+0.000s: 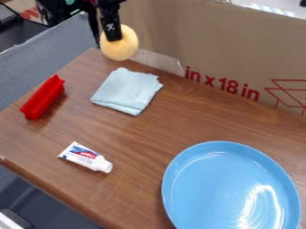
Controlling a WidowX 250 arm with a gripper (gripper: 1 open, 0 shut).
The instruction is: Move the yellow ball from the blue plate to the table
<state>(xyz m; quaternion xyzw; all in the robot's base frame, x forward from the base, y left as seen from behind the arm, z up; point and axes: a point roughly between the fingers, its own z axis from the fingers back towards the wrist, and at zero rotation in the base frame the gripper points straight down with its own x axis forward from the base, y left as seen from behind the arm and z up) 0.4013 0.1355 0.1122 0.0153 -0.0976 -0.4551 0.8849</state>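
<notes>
Folded pale-blue cloth (127,90), red block (43,97) at left, toothpaste tube (86,158), printed cardboard box (227,49) behind

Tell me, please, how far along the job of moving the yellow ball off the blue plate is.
Done: the blue plate lies empty at the near right. In hand: the pincer grips the yellow ball in the air near the far left corner, beyond the folded cloth. Left: lowering the ball onto the table and letting go.

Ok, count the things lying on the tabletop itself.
4: red object at left edge, folded pale-blue cloth at back centre, toothpaste tube near front, blue plate at front right. None seems hidden.
</notes>
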